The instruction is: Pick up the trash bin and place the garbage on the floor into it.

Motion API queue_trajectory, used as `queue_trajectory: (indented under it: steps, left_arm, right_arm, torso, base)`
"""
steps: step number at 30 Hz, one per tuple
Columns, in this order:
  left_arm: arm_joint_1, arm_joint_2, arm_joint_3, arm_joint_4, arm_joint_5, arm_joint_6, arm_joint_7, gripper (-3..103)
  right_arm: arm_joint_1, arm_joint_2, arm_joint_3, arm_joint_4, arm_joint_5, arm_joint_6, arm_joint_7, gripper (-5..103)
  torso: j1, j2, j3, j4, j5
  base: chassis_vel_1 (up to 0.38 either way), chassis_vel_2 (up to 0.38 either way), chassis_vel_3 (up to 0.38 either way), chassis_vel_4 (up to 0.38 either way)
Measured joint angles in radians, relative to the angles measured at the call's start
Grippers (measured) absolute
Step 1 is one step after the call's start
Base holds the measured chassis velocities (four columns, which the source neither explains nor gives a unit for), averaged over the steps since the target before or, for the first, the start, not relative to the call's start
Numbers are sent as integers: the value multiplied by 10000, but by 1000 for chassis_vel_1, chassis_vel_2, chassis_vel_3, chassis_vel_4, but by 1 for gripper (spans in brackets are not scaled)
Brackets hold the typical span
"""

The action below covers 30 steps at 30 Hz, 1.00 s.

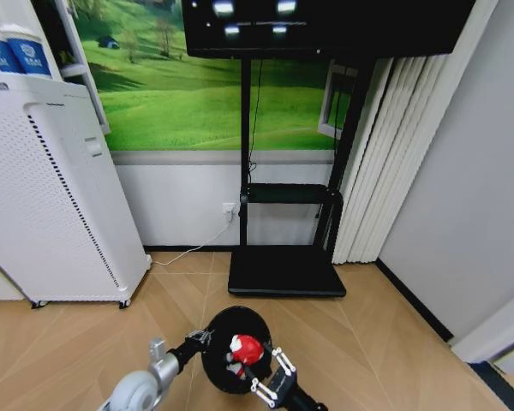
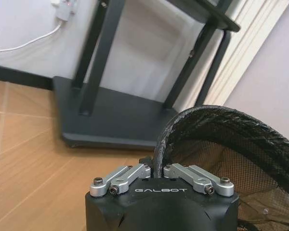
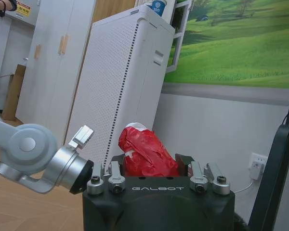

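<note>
The trash bin (image 1: 231,330), a round black mesh wastebasket, hangs low in front of me above the wood floor. My left gripper (image 1: 200,336) is shut on its rim; the left wrist view shows the left gripper (image 2: 157,167) clamped on the bin's woven edge (image 2: 216,120). My right gripper (image 1: 255,366) reaches over the bin's mouth, shut on a red-and-white crumpled piece of garbage (image 1: 246,348). In the right wrist view the garbage (image 3: 144,153) sits between the fingers of the right gripper (image 3: 151,168), with my left arm (image 3: 33,154) beside it.
A tall white perforated appliance (image 1: 51,197) on wheels stands at the left. A black screen stand with a flat base (image 1: 283,272) is straight ahead against the wall, with a cord at the socket (image 1: 230,210). Vertical blinds (image 1: 385,154) and a grey wall close the right.
</note>
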Motion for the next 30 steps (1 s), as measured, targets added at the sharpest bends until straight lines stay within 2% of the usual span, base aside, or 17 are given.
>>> queue_trajectory:
  steps: [6, 9, 10, 13, 14, 16, 21, 23, 26, 27, 29, 30]
  left_arm:
    - [32, -313, 194, -41, 17, 28, 2, 6]
    - [510, -651, 29, -168, 47, 15, 13, 6]
    - [510, -651, 29, -168, 47, 15, 13, 6]
    - [695, -766, -64, -225, 48, -10, 25, 6]
    - [695, -766, -64, -225, 48, -10, 25, 6]
    - [701, -818, -149, -230, 29, -30, 26, 6]
    - [705, -947, -428, -224, -50, -50, 7, 6]
    - [910, -1198, -971, -223, -220, -186, -239, 6]
    - [1033, -1290, -1213, -222, -163, -281, -341, 6]
    - [1195, -1461, -1539, -228, 122, -608, -663, 6]
    - [1476, -1748, -2120, -538, 471, -1107, -1674, 6]
    - [1476, -1748, -2120, -538, 471, -1107, -1674, 6]
  right_arm:
    - [188, -27, 10, -214, 263, -29, 160, 52]
    - [406, -6, -49, -447, 396, -245, 546, 68]
    - [406, -6, -49, -447, 396, -245, 546, 68]
    - [610, 6, -184, -719, 584, -374, 742, 84]
    - [610, 6, -184, -719, 584, -374, 742, 84]
    - [704, 19, -164, -798, 644, -398, 825, 94]
    - [700, 43, 85, -748, 832, -413, 1065, 99]
    - [563, 254, 504, -501, 1233, -497, 2101, 100]
    - [520, 344, 752, -393, 1353, -617, 2567, 100]
    - [515, 433, 1115, -319, 1512, -731, 3128, 100]
    - [768, 669, 1794, -404, 2036, -1061, 3881, 100]
    - [768, 669, 1794, -404, 2036, -1061, 3881, 100]
  torso:
    - [0, 0, 0, 1, -1]
    - [1, 0, 0, 4, -1]
    - [1, 0, 0, 4, -1]
    - [0, 0, 0, 4, 0]
    - [0, 0, 0, 4, 0]
    - [0, 0, 0, 4, 0]
    - [0, -1, 0, 1, -1]
    - [0, 0, 0, 1, -1]
    - [1, 0, 0, 2, -2]
    - [0, 0, 0, 2, -3]
    - [0, 0, 0, 0, -4]
    - [0, 0, 0, 0, -4]
  base:
    - [0, 0, 0, 0]
    - [0, 0, 0, 0]
    - [0, 0, 0, 0]
    - [0, 0, 0, 0]
    - [0, 0, 0, 0]
    - [0, 0, 0, 0]
    - [0, 0, 0, 0]
    - [0, 0, 0, 0]
    - [0, 0, 0, 0]
    - [0, 0, 0, 0]
    - [0, 0, 0, 0]
    - [0, 0, 0, 0]
